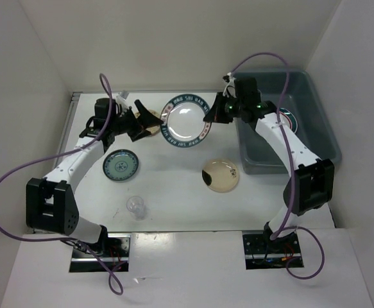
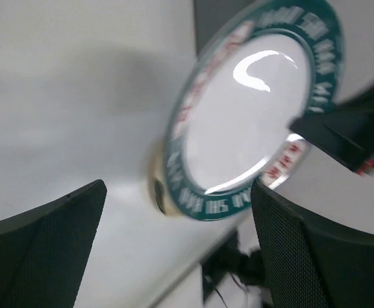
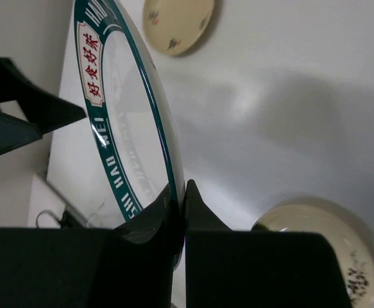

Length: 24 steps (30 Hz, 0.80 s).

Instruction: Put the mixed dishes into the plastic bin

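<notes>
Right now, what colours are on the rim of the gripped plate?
Teal with red characters; the large plate shows best in right wrist view.

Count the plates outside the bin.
4: rimmed plate in the right tool, cream plate beside the left tool, teal plate, second cream plate near centre. None seems hidden.

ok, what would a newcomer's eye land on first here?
The big teal-rimmed plate at the far middle of the table, with the right end effector shut on its rim and the left end effector open beside its opposite edge. Next, the grey-blue bin on the right, with a second rimmed plate partly visible inside it behind the right arm.
</notes>
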Available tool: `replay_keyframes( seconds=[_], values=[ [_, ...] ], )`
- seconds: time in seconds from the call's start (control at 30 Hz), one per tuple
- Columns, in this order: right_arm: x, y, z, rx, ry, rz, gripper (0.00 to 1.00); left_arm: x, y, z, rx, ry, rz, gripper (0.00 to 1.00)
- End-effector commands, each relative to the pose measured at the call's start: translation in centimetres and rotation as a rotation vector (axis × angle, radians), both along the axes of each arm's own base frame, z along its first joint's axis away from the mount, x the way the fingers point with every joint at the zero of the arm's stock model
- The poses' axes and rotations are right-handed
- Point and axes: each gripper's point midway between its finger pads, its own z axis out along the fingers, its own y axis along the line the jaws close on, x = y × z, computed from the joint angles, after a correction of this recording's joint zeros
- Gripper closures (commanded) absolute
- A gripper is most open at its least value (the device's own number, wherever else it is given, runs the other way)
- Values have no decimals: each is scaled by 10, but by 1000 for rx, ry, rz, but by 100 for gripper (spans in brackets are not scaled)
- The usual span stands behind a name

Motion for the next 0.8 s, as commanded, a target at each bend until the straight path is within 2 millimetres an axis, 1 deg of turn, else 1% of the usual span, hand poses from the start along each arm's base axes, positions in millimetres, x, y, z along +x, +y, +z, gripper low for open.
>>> replay_keyframes(
  seconds=[0.0,0.07,0.1,0.13,0.17,0.2,0.23,0.27,0.3,0.33,0.37,0.4,0.43,0.5,0.53,0.6,0.63,0.67,0.7,0.73,0.77],
  values=[
    [47,-45,73,-68,-209,-236,99,46,52,25,247,-140,222,0],
    [68,-98,78,-153,-226,-431,99,54,74,30,317,-178,262,0],
    [75,-119,87,-170,-239,-508,99,58,91,30,328,-176,297,0],
    [82,-154,89,-199,-240,-604,99,58,99,28,331,-163,314,0],
    [82,-178,88,-230,-226,-670,99,57,104,21,330,-146,317,0],
    [87,-203,82,-267,-216,-746,99,57,112,16,328,-136,331,0],
    [90,-223,78,-275,-200,-804,99,52,113,2,339,-109,322,0],
    [90,-258,78,-280,-188,-894,99,51,117,-4,350,-102,323,0],
    [89,-276,62,-302,-150,-929,99,51,117,-15,360,-82,315,0],
    [88,-290,52,-311,-121,-969,99,49,118,-17,368,-76,308,0],
    [85,-310,48,-316,-105,-1022,99,48,118,-26,379,-60,299,0],
    [83,-319,34,-338,-66,-1040,99,44,118,-33,388,-43,290,0],
    [84,-330,26,-366,-49,-1073,99,43,121,-35,408,-41,292,0],
    [82,-339,15,-409,-23,-1106,99,36,130,-55,472,-4,303,0],
    [82,-346,1,-449,6,-1132,99,36,136,-63,504,14,316,0],
    [83,-351,-13,-479,44,-1152,99,34,150,-78,575,50,353,0],
    [79,-356,-25,-496,86,-1152,99,32,153,-80,593,61,354,0],
    [84,-358,-39,-514,111,-1152,99,32,159,-85,606,70,355,0],
    [85,-358,-46,-513,127,-1154,99,30,164,-91,615,92,355,0],
    [86,-359,-52,-519,141,-1151,99,27,165,-93,623,100,346,0],
    [88,-359,-65,-530,167,-1144,99,28,171,-93,631,99,352,0]
  ],
)
